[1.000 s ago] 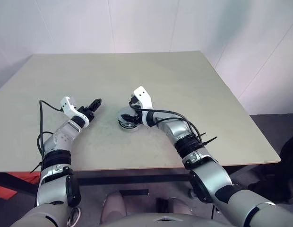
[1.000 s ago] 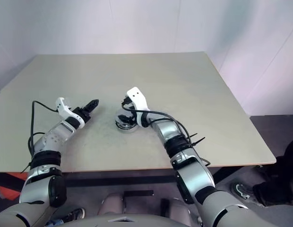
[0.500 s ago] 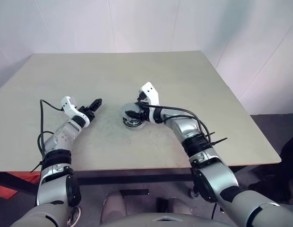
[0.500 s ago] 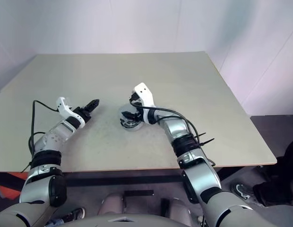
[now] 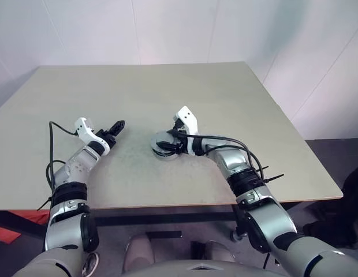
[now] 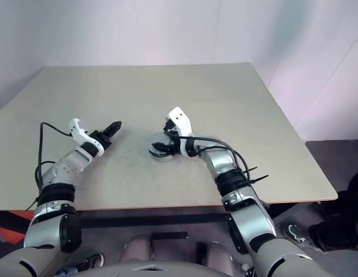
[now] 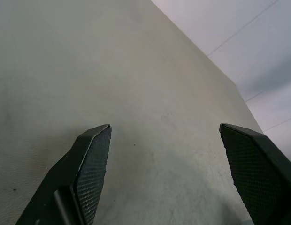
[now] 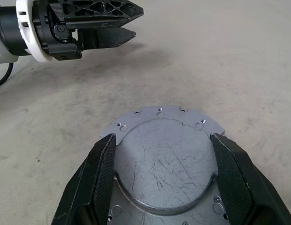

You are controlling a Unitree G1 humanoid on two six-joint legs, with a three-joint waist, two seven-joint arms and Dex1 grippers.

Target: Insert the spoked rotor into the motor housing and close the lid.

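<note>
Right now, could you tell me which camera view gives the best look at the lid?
The right wrist view: the lid is held close up between the right gripper's fingers, its notched edge and screw holes plain. The two head views show it as a small grey disc on the table, partly behind that gripper.

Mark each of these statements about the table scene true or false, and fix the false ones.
1. The lid is held between the right tool's fingers. True.
2. The left tool grips the lid. False: it is open with nothing between its fingers, off to the lid's left.
3. The lid has a notched edge with small holes. True.
4. A person's hand rests on the table. False: there are just the two robot arms over it.
</note>
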